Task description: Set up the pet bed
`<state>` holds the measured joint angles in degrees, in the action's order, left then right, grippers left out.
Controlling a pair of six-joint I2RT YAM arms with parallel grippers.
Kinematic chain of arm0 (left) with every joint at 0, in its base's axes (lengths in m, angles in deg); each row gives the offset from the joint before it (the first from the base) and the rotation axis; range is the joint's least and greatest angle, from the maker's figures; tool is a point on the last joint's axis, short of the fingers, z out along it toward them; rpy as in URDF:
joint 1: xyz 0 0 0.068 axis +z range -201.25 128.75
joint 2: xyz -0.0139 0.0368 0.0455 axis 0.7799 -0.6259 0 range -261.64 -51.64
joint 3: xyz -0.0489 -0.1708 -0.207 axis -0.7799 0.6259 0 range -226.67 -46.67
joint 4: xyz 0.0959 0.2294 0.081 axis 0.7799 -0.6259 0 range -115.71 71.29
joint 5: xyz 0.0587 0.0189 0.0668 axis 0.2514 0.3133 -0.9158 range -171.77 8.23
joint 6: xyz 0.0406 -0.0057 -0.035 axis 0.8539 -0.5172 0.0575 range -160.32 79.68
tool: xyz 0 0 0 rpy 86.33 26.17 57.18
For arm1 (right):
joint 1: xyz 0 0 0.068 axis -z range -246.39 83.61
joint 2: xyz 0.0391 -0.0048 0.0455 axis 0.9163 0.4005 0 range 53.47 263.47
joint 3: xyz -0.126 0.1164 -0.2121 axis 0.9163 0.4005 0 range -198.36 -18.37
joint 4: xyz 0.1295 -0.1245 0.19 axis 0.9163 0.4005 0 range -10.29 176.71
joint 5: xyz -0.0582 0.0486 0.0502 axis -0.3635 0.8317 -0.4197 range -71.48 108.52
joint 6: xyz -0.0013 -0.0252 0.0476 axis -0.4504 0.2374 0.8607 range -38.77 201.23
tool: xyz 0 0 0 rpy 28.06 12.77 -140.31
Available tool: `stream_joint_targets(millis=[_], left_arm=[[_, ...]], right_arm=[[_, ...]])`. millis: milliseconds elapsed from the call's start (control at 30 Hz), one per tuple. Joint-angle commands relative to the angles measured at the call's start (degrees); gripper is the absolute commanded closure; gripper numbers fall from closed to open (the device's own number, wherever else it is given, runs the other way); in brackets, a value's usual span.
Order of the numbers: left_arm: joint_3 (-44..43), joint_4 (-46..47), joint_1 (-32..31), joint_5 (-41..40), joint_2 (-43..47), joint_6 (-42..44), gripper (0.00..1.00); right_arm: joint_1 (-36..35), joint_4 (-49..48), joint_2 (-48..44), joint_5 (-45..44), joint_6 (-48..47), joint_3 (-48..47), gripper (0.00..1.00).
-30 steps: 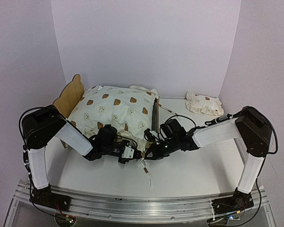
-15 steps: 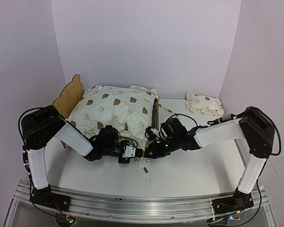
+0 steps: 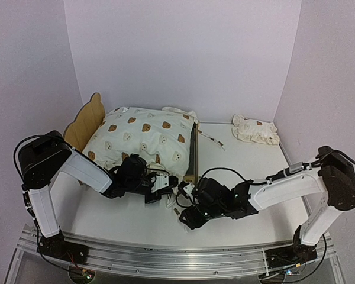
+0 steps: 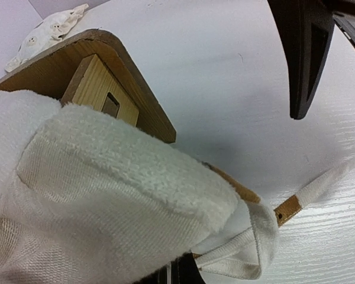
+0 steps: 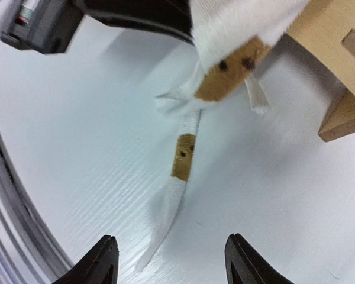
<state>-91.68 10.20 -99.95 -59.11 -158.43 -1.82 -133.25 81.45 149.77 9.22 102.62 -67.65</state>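
Our left end effector [image 3: 167, 190] is closed tight on the near corner of the cushion [image 3: 143, 137]. In its wrist view the plush fabric [image 4: 106, 195] crowds right up against the lens, and only a sliver of the dark fingers [image 4: 178, 273] shows beneath it.

The bed [image 3: 87, 116] sits on the worktop [image 3: 254, 177], beyond this end effector and to its left. The rest of the cushion is heaped over the bed. The bed's rounded wooden corner [image 4: 115, 71] rises just beyond the pinched fabric.

A string [image 4: 319, 189] with a brown patch trails from the held corner, running toward the arms' bases and to the right across the worktop.

Our right end effector [image 3: 187, 216] hangs low over the worktop, just beside the left one and nearer to the arms' bases. Its jaws are spread wide and hold nothing. In its wrist view the two fingertips [image 5: 103, 260] stand at the bottom edge. The string [image 5: 183, 157] lies flat ahead of them, and its loose end reaches down into the gap between them. We cannot tell whether it touches either finger.

Farther ahead hangs the gripped cushion corner [image 5: 231, 71]. A wooden foot of the bed [image 5: 343, 115] stands ahead and to the right.

A pillow [image 3: 255, 130] lies well apart from both end effectors, far beyond the right one.
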Motion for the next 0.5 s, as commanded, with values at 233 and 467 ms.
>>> stream_joint_targets(millis=[233,467], left_arm=[[-2.08,0.57,0.23,-1.44,2.61,-4.09,1.00],[-2.44,-0.20,0.27,-2.93,3.20,-6.84,1.00]], right_arm=[[-5.56,3.13,9.48,-7.11,1.97,-3.95,0.40],[-6.34,9.28,9.68,-14.69,5.34,-2.58,0.95]])
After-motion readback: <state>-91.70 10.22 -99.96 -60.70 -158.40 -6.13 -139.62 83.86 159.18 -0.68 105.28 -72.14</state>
